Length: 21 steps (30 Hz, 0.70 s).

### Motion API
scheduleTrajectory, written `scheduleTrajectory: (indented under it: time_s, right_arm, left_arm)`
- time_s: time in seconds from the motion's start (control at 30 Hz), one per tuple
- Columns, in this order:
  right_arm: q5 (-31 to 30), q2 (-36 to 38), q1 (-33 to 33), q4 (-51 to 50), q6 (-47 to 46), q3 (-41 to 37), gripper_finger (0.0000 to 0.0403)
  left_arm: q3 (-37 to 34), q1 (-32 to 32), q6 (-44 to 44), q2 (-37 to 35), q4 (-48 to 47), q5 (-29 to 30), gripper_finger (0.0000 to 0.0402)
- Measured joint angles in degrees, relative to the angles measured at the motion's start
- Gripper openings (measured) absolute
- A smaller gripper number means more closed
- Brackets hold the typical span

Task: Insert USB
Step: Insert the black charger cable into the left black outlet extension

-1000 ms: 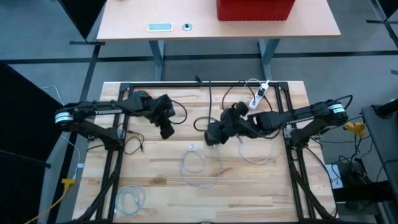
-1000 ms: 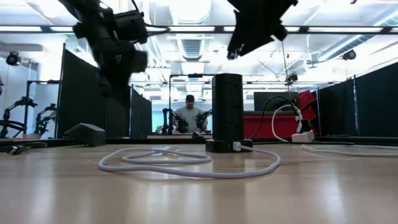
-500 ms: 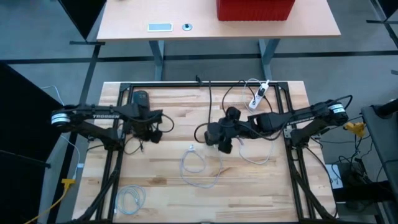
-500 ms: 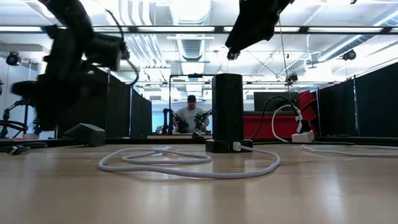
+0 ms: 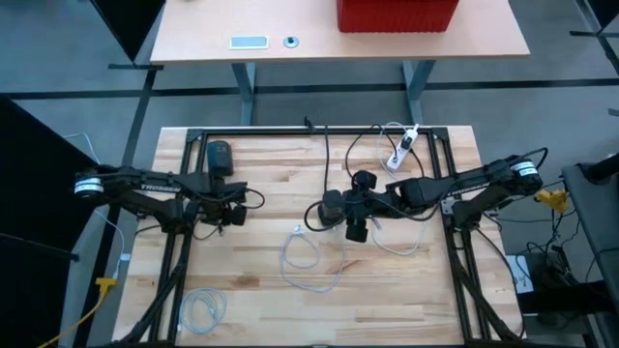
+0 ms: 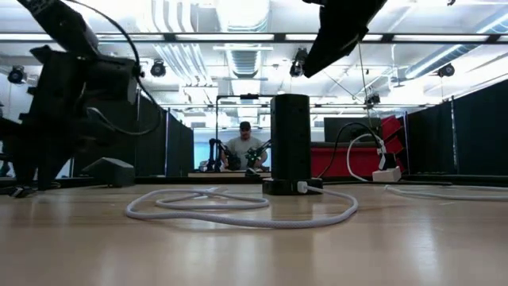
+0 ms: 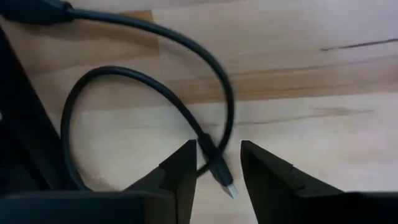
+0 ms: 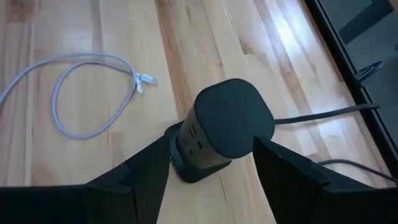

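Jaws parted, left gripper point(image 7: 217, 171) straddles black USB cable point(image 7: 155, 87); overhead hides this.

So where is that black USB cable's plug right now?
In the left wrist view, the black USB cable's silver-tipped plug lies on the wooden table, between the left gripper's open fingers, near the table's left edge.

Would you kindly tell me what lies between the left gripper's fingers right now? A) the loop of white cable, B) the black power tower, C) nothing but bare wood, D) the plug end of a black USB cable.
D: in the left wrist view the black USB cable ends in a metal-tipped plug lying on the table between the left gripper's parted fingers.
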<state>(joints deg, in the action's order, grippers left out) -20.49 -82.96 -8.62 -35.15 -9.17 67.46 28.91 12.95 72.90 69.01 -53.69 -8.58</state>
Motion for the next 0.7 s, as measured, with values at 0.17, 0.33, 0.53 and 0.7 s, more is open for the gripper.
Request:
scheduleTrajectory:
  time_s: [0.17, 0.33, 0.53, 0.7]
  right_arm:
    - [0.0, 0.0, 0.0, -0.3, -0.5, 0.0, 0.0215]
    - [0.0, 0.0, 0.1, -0.2, 2.0, 0.2, 0.0204]
    - [-0.3, 0.9, 1.0, -0.1, 7.4, 2.6, 0.0192]
    - [-0.2, 3.2, 2.5, 1.8, 10.3, 4.1, 0.0189]
  left_arm:
    - [-2.2, 0.0, -0.1, 0.6, 2.7, -0.8, 0.0101]
    - [-1.0, 0.0, -4.8, 0.7, 3.7, -0.8, 0.0027]
    - [4.4, 0.0, -8.8, 0.2, 7.8, 2.1, 0.0017]
    - [9.9, 0.0, -11.5, -0.2, 17.5, 4.7, 0.0017]
